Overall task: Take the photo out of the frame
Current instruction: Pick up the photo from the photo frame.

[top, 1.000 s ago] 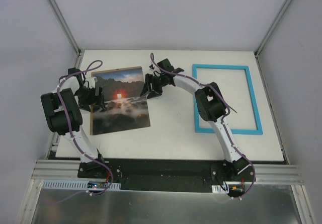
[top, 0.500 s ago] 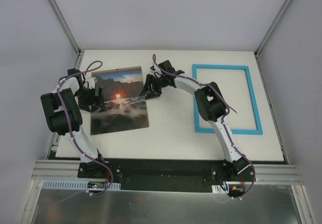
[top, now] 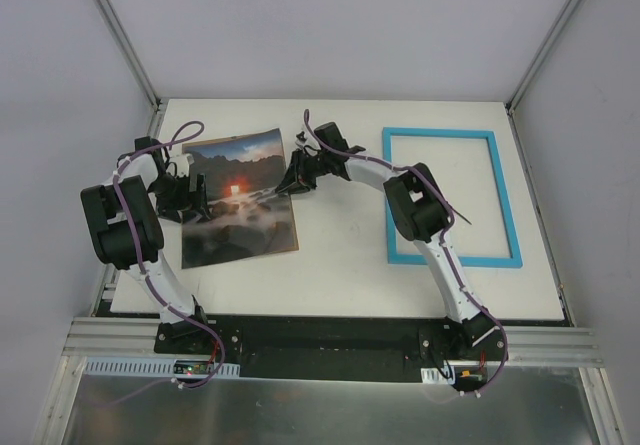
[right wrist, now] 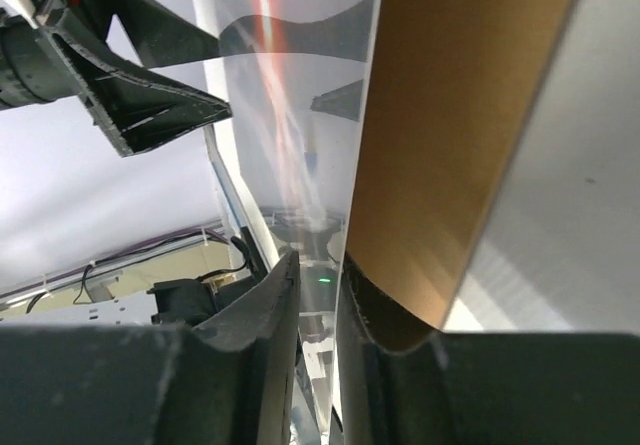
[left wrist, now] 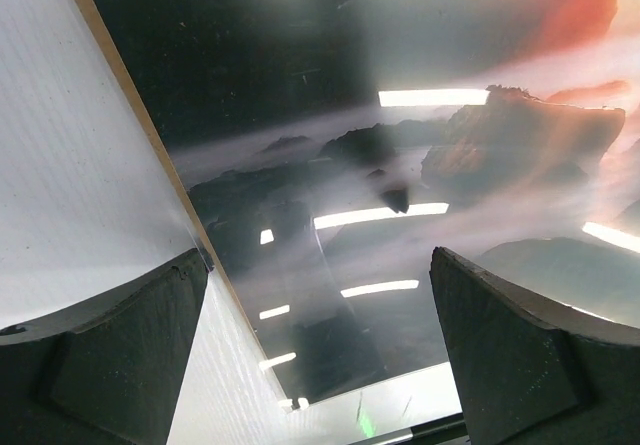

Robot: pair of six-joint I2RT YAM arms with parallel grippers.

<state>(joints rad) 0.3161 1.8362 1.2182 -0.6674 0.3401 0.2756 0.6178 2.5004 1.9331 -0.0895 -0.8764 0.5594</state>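
Observation:
The photo (top: 240, 200) (left wrist: 400, 165) lies at the left of the table on a brown backing board (right wrist: 460, 115), whose thin edge (left wrist: 150, 135) shows along the photo's left side. The photo's right edge is bowed up off the board. My right gripper (top: 290, 180) (right wrist: 320, 295) straddles that raised edge, one finger above the glossy sheet (right wrist: 300, 115) and one between sheet and board, with a narrow gap left between the jaws. My left gripper (top: 195, 200) (left wrist: 320, 335) hovers wide open over the photo's left part, holding nothing. The light-blue frame (top: 440, 133) lies flat at the right.
The white table (top: 340, 265) ends close to the left of the photo and board. Both arms arch over the table's left and middle. The frame's opening shows table and a thin object partly hidden by the right arm. Grey walls stand round the table on three sides.
The right gripper's jaws have narrowed round the photo's right edge, and that edge has curled up off the board. The left arm and the frame have not moved.

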